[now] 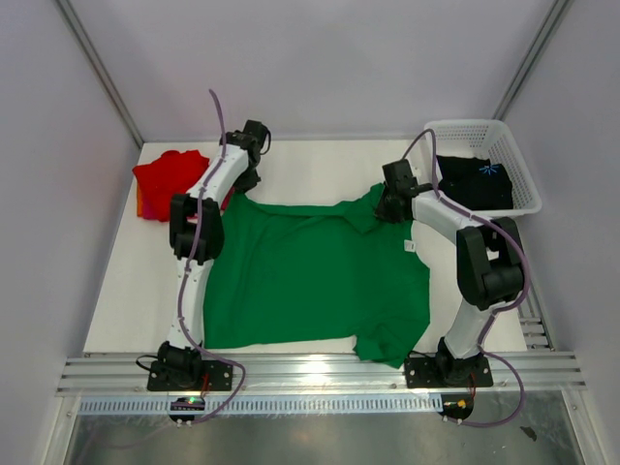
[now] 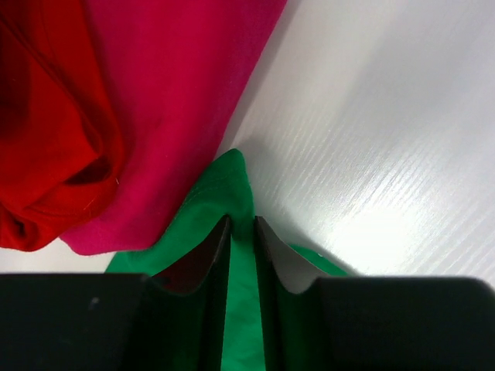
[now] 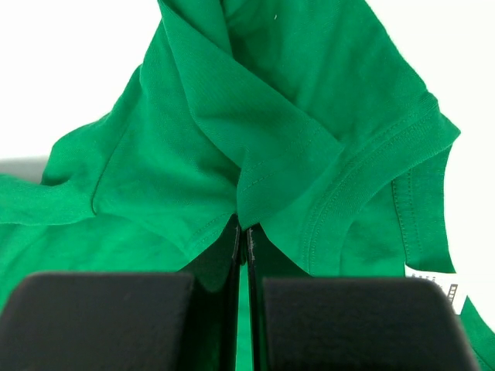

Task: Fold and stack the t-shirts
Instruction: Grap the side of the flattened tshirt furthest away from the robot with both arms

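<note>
The bright green t-shirt (image 1: 310, 276) lies spread on the table. My left gripper (image 1: 244, 182) is shut on its far left corner; the left wrist view shows green cloth (image 2: 241, 309) pinched between the jaws (image 2: 242, 224). My right gripper (image 1: 389, 205) is shut on the far right shoulder by the collar; the right wrist view shows bunched green cloth (image 3: 255, 131) rising from the closed jaws (image 3: 245, 232). The red t-shirt (image 1: 170, 179) lies over the magenta-pink t-shirt (image 2: 178, 100) at the far left. The black t-shirt (image 1: 475, 179) with a blue print sits in the basket.
The white lattice basket (image 1: 518, 160) stands at the far right corner. Grey walls enclose the table on three sides. A metal rail (image 1: 320, 373) runs along the near edge by the arm bases. A white label (image 3: 435, 287) hangs from the green shirt.
</note>
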Controlling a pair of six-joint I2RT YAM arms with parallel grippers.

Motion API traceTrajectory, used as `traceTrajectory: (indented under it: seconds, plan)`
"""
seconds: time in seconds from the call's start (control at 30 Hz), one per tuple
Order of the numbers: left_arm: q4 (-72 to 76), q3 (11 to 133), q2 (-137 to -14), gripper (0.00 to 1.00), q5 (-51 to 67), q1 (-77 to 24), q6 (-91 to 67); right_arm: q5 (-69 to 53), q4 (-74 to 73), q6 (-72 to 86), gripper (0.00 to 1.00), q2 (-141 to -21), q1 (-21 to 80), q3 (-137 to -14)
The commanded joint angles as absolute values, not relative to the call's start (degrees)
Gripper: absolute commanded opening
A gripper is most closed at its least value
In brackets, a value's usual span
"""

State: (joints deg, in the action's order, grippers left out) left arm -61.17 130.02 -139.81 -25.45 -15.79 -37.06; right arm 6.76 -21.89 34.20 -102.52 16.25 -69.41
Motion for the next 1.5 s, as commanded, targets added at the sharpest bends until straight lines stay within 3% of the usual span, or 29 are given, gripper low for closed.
traceTrajectory:
  seconds: [0.0, 0.3, 1.2, 1.47]
  plan:
    - [-61.1, 131.1, -140.4, 0.2, -25.7, -15.8, -36.7, 7.0, -20.2, 33.4, 0.03, -102.8, 16.0, -71.1]
    - [-61.6, 131.1, -140.6, 0.0, -26.2, -15.8, -36.4, 7.3, -20.3, 33.3, 0.03, -103.1, 16.0, -71.3]
    - [-71.7, 130.6, -129.0, 0.0, -32.4, -15.8, -32.6, 15.0, -25.1, 27.7, 0.03, -93.3, 16.0, -73.1]
    - [-72.3, 122.4, -120.5, 0.0, -30.0, -15.9, -34.6, 13.9, -26.5, 28.6, 0.03, -87.8, 16.0, -69.1]
